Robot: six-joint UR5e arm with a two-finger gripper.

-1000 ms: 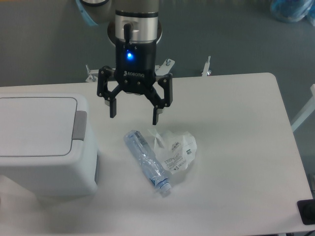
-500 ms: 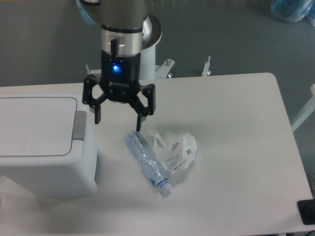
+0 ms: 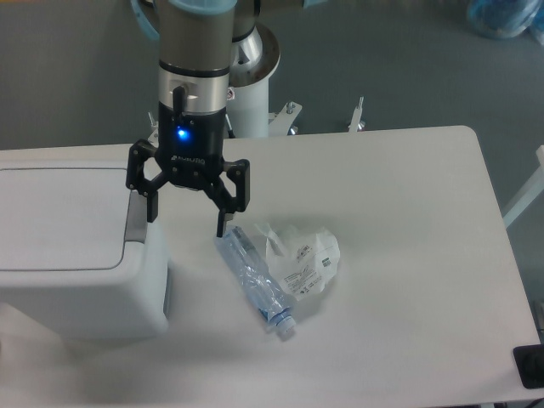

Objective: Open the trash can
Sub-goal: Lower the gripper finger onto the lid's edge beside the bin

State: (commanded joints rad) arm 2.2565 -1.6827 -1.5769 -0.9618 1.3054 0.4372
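One sideways slide has carried my gripper (image 3: 187,225), fingers apart and empty, over to the trash can (image 3: 76,255); its grey tab (image 3: 136,223) is now within reach.

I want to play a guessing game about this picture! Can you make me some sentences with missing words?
1. The gripper has its fingers ____.
2. The bin has its lid ____.
3. The bottle is lying on the ____.
4. The light on the gripper glows ____.

Missing words: open; shut; table; blue
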